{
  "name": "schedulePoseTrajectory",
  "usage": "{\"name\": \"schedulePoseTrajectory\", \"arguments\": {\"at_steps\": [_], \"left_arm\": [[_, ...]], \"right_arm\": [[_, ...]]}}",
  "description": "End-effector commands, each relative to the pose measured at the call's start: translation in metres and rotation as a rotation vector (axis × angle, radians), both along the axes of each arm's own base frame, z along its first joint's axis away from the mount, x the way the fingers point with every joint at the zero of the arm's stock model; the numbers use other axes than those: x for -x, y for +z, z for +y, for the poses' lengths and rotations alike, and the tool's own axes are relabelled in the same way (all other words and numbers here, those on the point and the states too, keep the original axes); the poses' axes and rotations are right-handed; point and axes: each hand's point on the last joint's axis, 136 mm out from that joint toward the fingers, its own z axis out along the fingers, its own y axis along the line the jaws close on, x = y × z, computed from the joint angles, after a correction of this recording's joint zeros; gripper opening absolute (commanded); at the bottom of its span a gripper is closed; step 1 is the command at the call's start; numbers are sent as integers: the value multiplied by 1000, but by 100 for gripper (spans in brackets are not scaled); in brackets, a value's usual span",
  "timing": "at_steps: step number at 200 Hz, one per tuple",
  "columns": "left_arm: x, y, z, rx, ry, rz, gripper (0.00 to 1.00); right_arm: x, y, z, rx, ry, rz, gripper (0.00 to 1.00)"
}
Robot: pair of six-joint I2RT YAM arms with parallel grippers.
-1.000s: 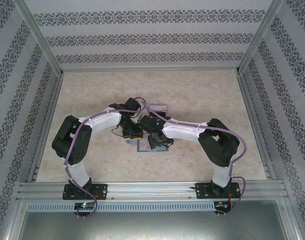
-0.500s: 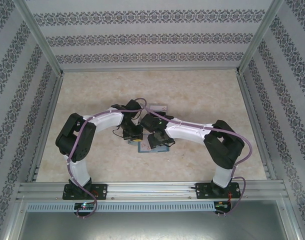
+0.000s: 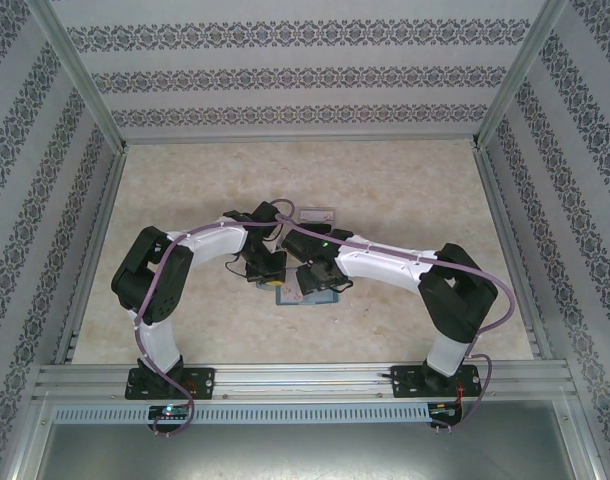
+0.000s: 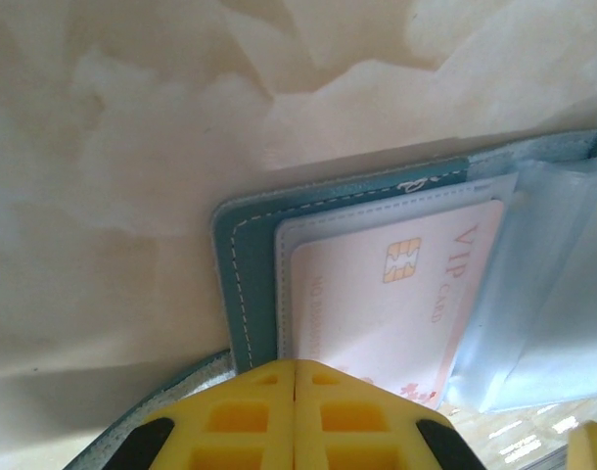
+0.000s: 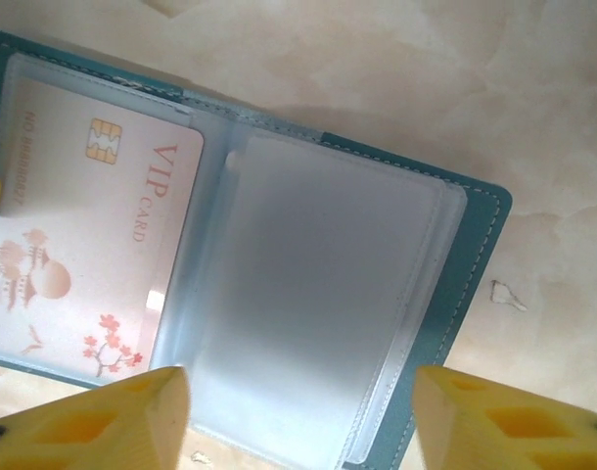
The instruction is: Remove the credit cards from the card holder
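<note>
Far left first: the left arm (image 3: 150, 280) bends in toward mid-table, and the left gripper (image 4: 296, 380) has its jaws together — yellow fingers flush, only a seam between them, nothing visibly pinched. The tips sit right at the stitched teal border of the card holder (image 4: 242, 284), on its left-hand page. I can't tell from the wrist view whether they actually press on it. The holder lies open and flat on the table (image 4: 113, 147), roughly mid-workspace, mostly tucked under both wrists in the top view. I see one credit card (image 5: 83, 245): pale pink, gold chip, "VIP CARD" lettering, blossom and pagoda print, seated in the left-page pocket. Moving right, the clear sleeves (image 5: 308, 294) on the right-hand page look frosted, and I can't tell if anything is inside them. The right gripper (image 5: 298, 392) hangs over that page with jaws apart — one yellow fingertip on the spine side, the other by the outer teal edge, the sleeves between them, nothing held. Right of the holder, a small white scrap (image 5: 507, 296) lies on the table just beside the outer edge, not touching it. In the top view a small pale box (image 3: 315, 213) sits just beyond the grippers, apart from the holder.
</note>
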Motion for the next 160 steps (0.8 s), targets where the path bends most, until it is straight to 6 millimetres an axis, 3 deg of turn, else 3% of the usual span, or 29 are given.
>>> {"name": "schedulePoseTrajectory", "arguments": {"at_steps": [1, 48, 92, 160], "left_arm": [[4, -4, -1, -8, -23, -6, 6], [6, -4, -1, -7, -24, -4, 6], [6, -4, 0, -8, -20, -4, 6], [8, -6, 1, -15, -22, 2, 4]], "right_arm": [[-4, 21, 7, -51, -9, -19, 54], [-2, 21, 31, -182, -36, 18, 41], [-4, 5, 51, -366, -170, 102, 27], [-9, -19, 61, -524, -263, 178, 24]]}}
